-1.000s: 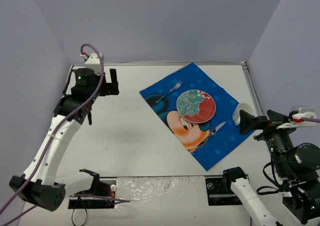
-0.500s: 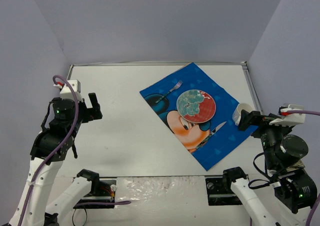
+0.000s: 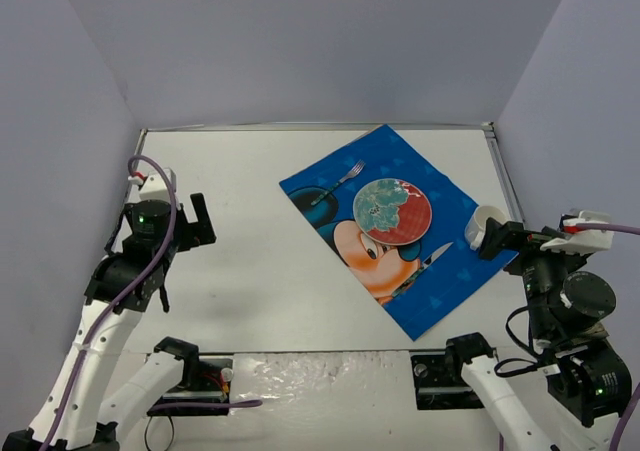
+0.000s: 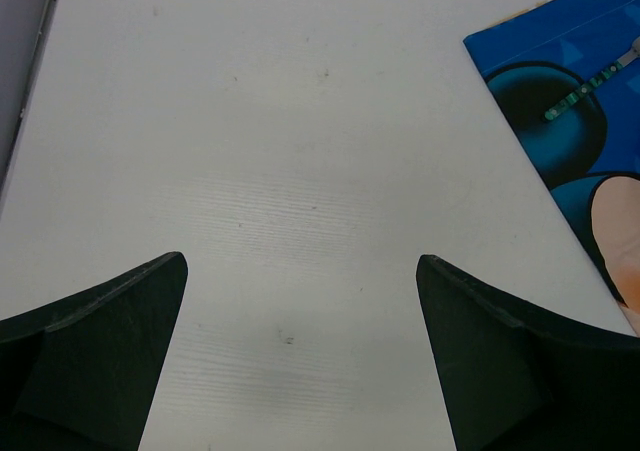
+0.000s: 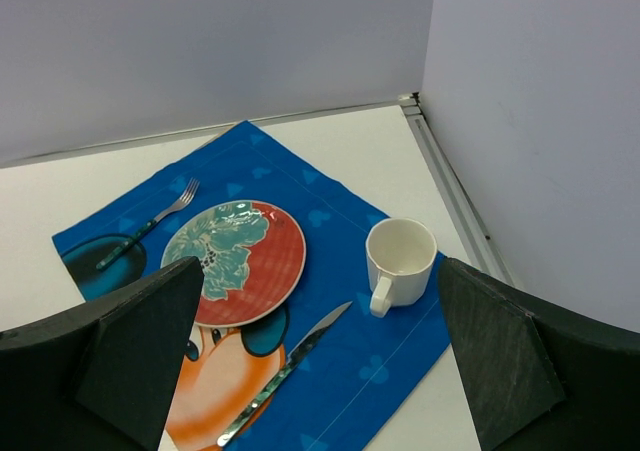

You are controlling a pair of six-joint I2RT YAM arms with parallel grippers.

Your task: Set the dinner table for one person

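Note:
The white dinner table (image 3: 250, 271) carries a blue cartoon-mouse placemat (image 3: 440, 301) at the right. On the mat lie a red and teal plate (image 3: 392, 211), a fork (image 3: 338, 183) to its far left, a knife (image 3: 430, 261) on its near right and a white cup (image 3: 483, 223) at the mat's right corner. My left gripper (image 3: 200, 219) hangs open over bare table at the left, holding nothing. My right gripper (image 3: 492, 241) is open just near-right of the cup. In the right wrist view the plate (image 5: 235, 261), knife (image 5: 285, 371) and cup (image 5: 400, 261) lie beyond the open jaws.
Pale lavender walls close in the table on three sides, and a thin metal rim (image 3: 505, 186) runs along the right edge next to the cup. The left wrist view has bare tabletop (image 4: 250, 121) under the jaws, with the placemat's corner (image 4: 560, 101) at the upper right.
My left arm has swung from the back left toward the near left side, its gripper still open. My right arm has shifted slightly by the cup. Nothing on the mat moved.

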